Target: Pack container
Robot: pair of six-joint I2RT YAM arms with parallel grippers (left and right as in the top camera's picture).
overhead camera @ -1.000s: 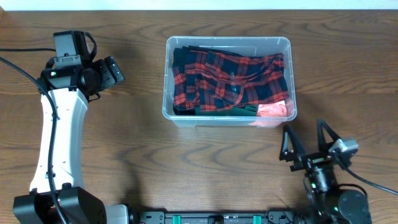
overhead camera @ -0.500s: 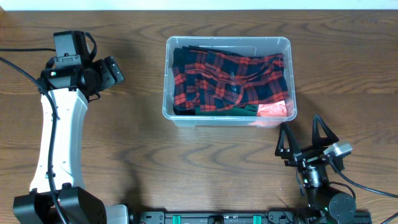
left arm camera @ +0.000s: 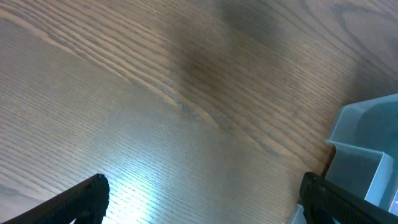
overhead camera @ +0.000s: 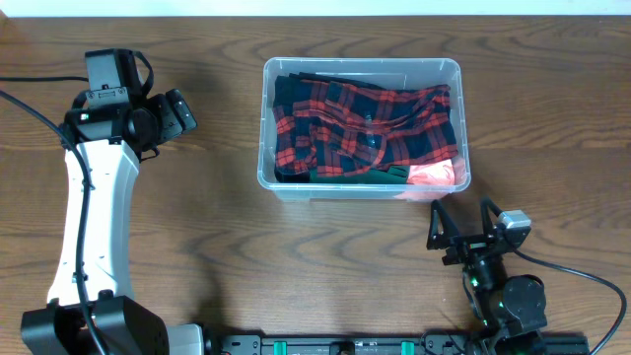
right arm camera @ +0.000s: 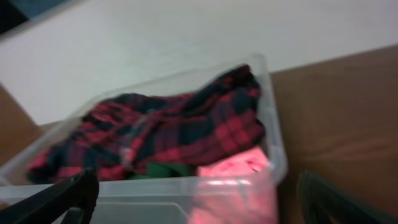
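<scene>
Upper centre of overhead frame: container (overhead camera: 345, 188) holds red plaid cloth (overhead camera: 365, 128), pink item (overhead camera: 435, 175). Over bare worktop (left arm camera: 186, 93): left fingers (left arm camera: 81, 200) open, empty. Lower right: right fingers (overhead camera: 436, 228) open, empty.

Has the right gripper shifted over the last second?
Yes. The right gripper has slid left in the overhead view, ending just short of the container's near right corner, jaws open.

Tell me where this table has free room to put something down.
The table is bare between the left arm and the container, in the wide strip before the container, left of the right gripper, and right of the container. Crowded: the container, full of plaid cloth; the gap from it to the right gripper is narrow.
</scene>
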